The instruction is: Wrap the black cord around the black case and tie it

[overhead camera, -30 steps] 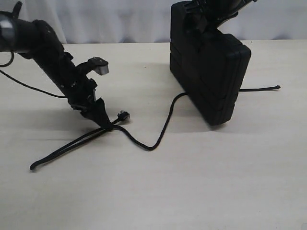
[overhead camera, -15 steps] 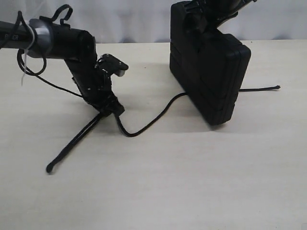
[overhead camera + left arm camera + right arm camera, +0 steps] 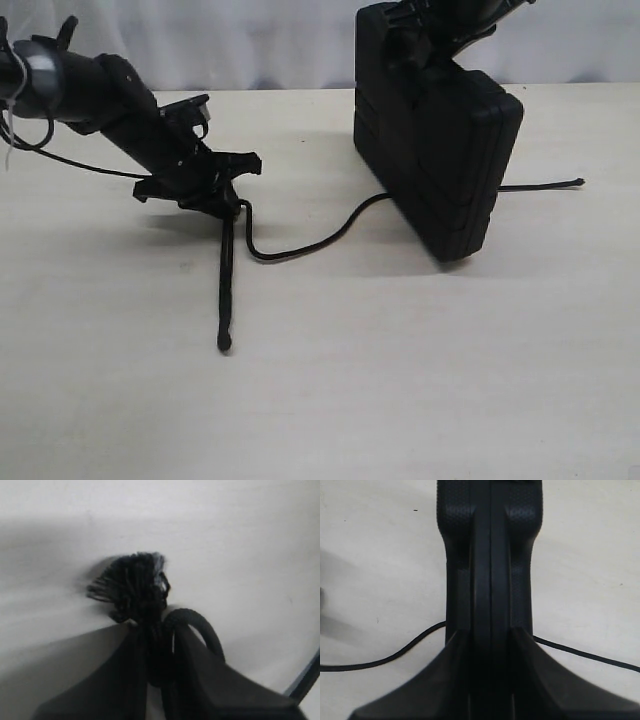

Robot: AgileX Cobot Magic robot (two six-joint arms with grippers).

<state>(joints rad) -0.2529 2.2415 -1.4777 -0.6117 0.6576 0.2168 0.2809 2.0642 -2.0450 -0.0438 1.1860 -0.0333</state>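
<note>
Exterior view: your left jaws pinch the cord (image 3: pixel 285 255) near its frayed end, a loop trailing onto the bench (image 3: pixel 400 380); your right jaws clamp the case (image 3: pixel 440 160).

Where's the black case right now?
Exterior view, right side: the black case is held upright by the right gripper, with the black cord passing under it.

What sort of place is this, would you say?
Probably a robotics lab bench: a pale beige tabletop, a plain white curtain backdrop, and black robot arms handling a long thin black cord and a black hard plastic case.
</note>
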